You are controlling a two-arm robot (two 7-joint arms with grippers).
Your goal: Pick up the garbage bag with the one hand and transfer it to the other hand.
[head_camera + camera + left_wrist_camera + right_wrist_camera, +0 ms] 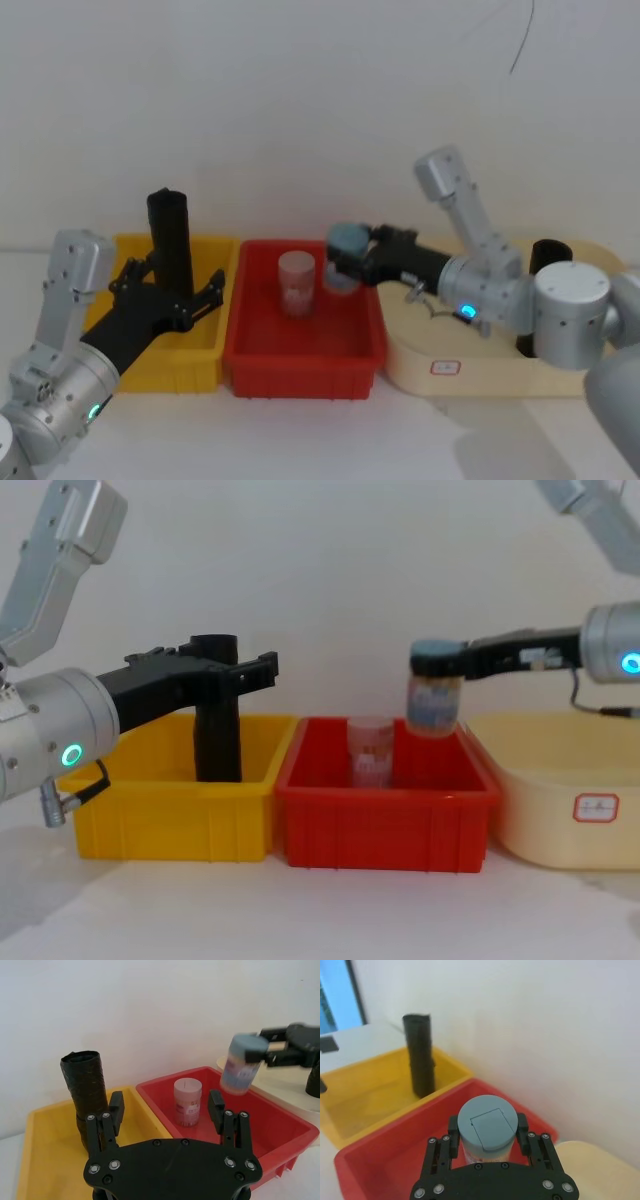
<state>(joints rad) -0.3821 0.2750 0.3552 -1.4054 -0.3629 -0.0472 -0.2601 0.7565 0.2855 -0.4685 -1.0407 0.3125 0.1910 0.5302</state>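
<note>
Two grippers worked. Left gripper [167, 1107] stood wide open beside the garbage bag [170, 245] in the yellow bin [135, 350]. Right gripper [486, 1132] clasped a blue-capped bottle [433, 692] over the red bin [385, 825].

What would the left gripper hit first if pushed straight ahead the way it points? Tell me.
Probably the pink-lidded bottle in the red bin: the left gripper is open towards it, and the roll stands in the yellow bin beside one of its fingers. Depth is unclear, so it could slip past.
</note>
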